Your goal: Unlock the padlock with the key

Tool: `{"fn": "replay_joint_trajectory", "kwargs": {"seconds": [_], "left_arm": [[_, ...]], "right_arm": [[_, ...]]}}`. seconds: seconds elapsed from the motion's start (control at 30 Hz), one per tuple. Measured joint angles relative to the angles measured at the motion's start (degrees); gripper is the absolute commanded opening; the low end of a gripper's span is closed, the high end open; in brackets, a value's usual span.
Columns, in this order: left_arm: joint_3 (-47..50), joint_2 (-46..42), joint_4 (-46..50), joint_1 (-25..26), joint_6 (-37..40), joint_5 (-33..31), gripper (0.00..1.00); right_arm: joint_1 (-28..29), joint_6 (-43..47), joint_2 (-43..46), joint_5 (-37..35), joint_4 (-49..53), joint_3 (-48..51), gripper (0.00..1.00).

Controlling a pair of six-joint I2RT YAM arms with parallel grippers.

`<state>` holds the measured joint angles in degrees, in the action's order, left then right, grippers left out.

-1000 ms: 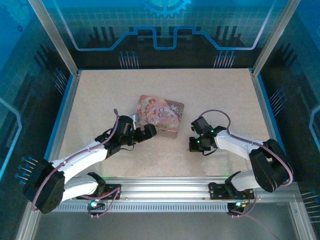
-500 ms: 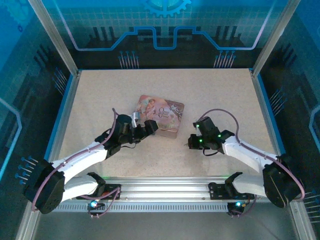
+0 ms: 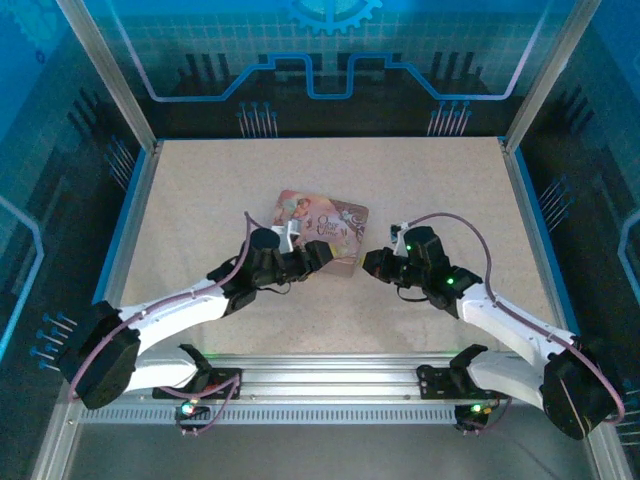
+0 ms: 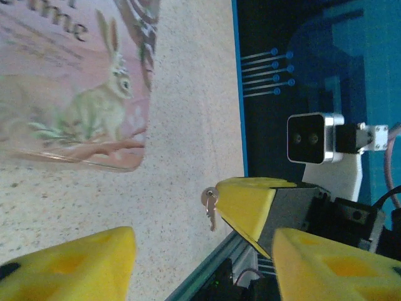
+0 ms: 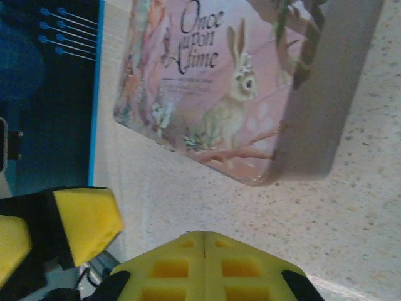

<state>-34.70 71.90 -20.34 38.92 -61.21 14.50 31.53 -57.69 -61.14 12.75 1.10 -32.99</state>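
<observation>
Right gripper (image 4: pixel 233 202): clamped on tiny silvery key (image 4: pixel 210 207), near pink rabbit tin (image 4: pixel 69 81). Left gripper (image 3: pixel 316 256): fingers spread wide apart.

The left gripper (image 4: pixel 203 266) stood with its yellow fingers (image 4: pixel 69 263) spread wide along the bottom edge. Beyond the gap between them, the right gripper (image 4: pixel 222 200) had its yellow pads closed on the key (image 4: pixel 210 210) — small and silvery, sticking out from the tip over the speckled table (image 4: pixel 188 125). The pink tin (image 4: pixel 69 81), with its rabbit picture, lay at upper left, apart from the key.
</observation>
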Motion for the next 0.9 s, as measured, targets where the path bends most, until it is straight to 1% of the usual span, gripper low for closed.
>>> {"fn": "replay_joint_trajectory", "kwargs": {"seconds": [0.13, 0.23, 0.5, 0.6, 0.9], "left_arm": [[-2.3, 3.0, -1.9, 2.2, 0.2, 0.0, 0.53], [-3.2, 4.3, -2.7, 3.0, 0.3, 0.0, 0.53], [-3.5, 4.5, -2.7, 3.3, 0.9, -0.4, 0.62], [-3.5, 4.5, -2.6, 3.3, 0.0, -0.7, 0.64], [-3.4, 3.4, -2.3, 2.8, -3.5, -1.2, 0.68]], "right_arm": [[1.0, -1.5, 0.2, 0.4, -0.5, -0.1, 0.00], [1.8, -2.1, 0.2, 0.6, -0.7, -0.1, 0.00], [2.2, -2.2, 0.2, 0.7, -1.4, -0.1, 0.00], [2.2, 0.9, 0.2, 1.3, -2.3, -0.1, 0.00], [2.2, 19.1, 0.2, 7.8, -1.9, -3.4, 0.00]]}}
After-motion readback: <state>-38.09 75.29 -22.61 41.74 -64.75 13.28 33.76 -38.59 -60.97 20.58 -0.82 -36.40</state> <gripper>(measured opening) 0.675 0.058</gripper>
